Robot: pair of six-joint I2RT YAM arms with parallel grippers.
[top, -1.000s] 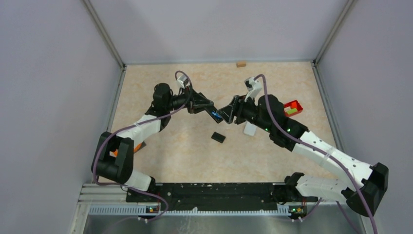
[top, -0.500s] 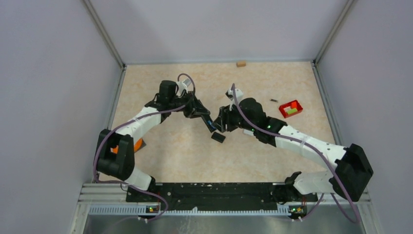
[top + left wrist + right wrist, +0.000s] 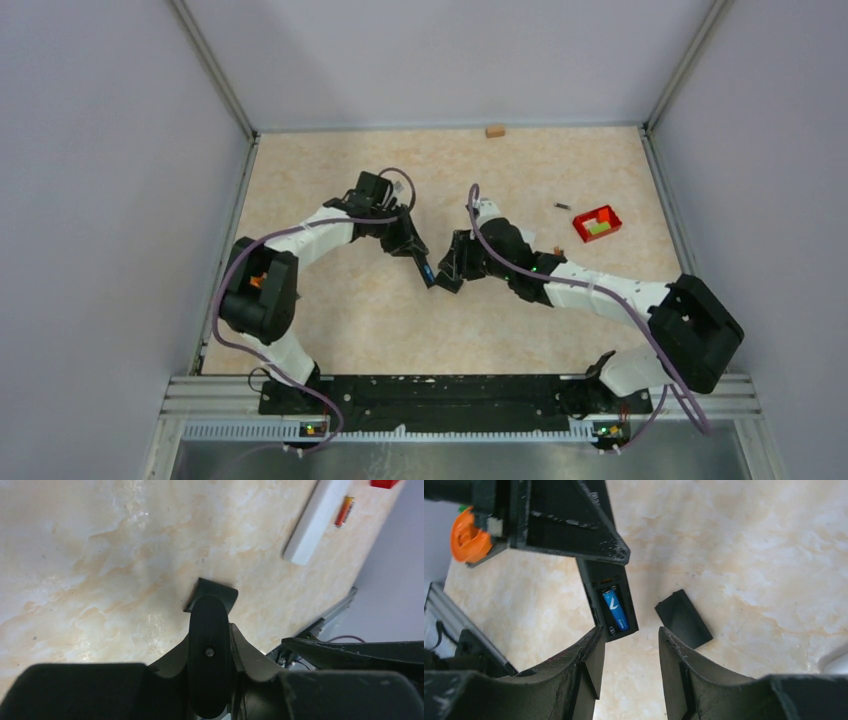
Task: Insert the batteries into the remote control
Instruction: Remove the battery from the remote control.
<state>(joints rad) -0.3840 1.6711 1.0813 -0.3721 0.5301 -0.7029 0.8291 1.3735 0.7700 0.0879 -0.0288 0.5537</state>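
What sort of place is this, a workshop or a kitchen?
Probably a robot-lab test booth: plain grey walls box in a marble-patterned table, a left arm and a right arm are mounted on a rail at its near edge, and small props like a red tray lie on it.

The desk (image 3: 560, 165) is smooth and beige with a marbled stone pattern and a faint sheen. The remote control (image 3: 593, 592) is matt black plastic, and the loose cover (image 3: 684, 619) lying by it has the same dull finish. The blue battery (image 3: 615, 609) in its bay wears a glossy printed wrap; the red-and-yellow battery (image 3: 344, 511) is shiny as well. The fingers (image 3: 586, 670) of the right tool (image 3: 630, 634) are coarse, grainy black plastic, scuffed pale along the edges, as is the left tool (image 3: 210, 647). The white bar (image 3: 315, 522) is plain satin plastic, the tray (image 3: 597, 222) bright red plastic, the arm shells (image 3: 610, 292) glossy white.
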